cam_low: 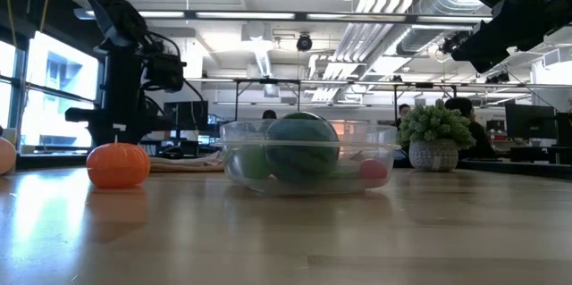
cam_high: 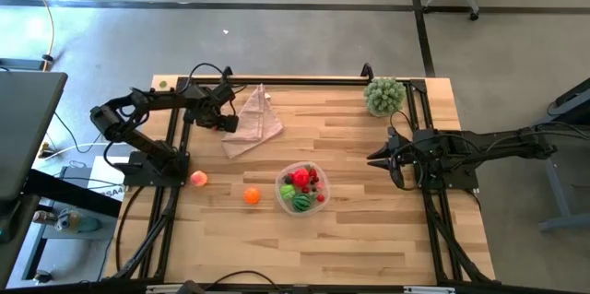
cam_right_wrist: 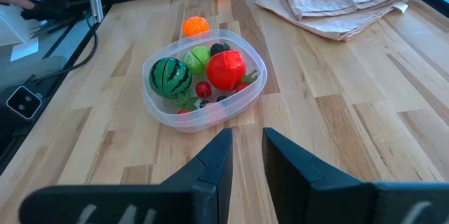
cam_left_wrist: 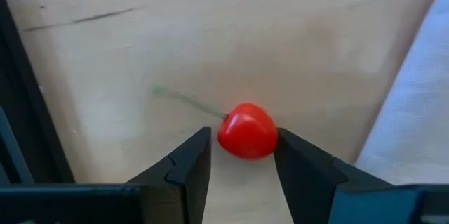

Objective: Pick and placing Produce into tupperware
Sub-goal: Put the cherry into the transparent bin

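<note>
On my screens the left gripper (cam_left_wrist: 242, 157) is at the far left part of the wooden tabletop (cam_high: 369, 229), just beside the folded pale pink cloth (cam_high: 253, 121). Its two dark fingers (cam_left_wrist: 186, 164) are open on either side of a small glossy red cherry-like fruit with a thin green stem (cam_left_wrist: 247, 131); they have not closed on it yet.

The clear round-cornered plastic tub (cam_high: 301, 188) stands near the middle of the tabletop, toward the front. Inside it I see a striped dark-green melon (cam_right_wrist: 171, 75), a light green apple-sized ball (cam_right_wrist: 198, 60), a bigger red ball (cam_right_wrist: 225, 69), a dark berry (cam_right_wrist: 220, 48) and a tiny red berry (cam_right_wrist: 203, 89).

Two other pieces of produce lie outside the tub: a round orange fruit (cam_high: 252, 196) just beside its left side, not touching it, and a pink peach (cam_high: 199, 179) farther to the left, near the base of the left arm.

The right gripper (cam_right_wrist: 245, 150) waits at the right side of the tabletop, pointing toward the tub. Its fingers are nearly closed, with a narrow gap, and they hold nothing. A bushy pale-green plant in a pot (cam_high: 384, 97) stands at the far right corner.
</note>
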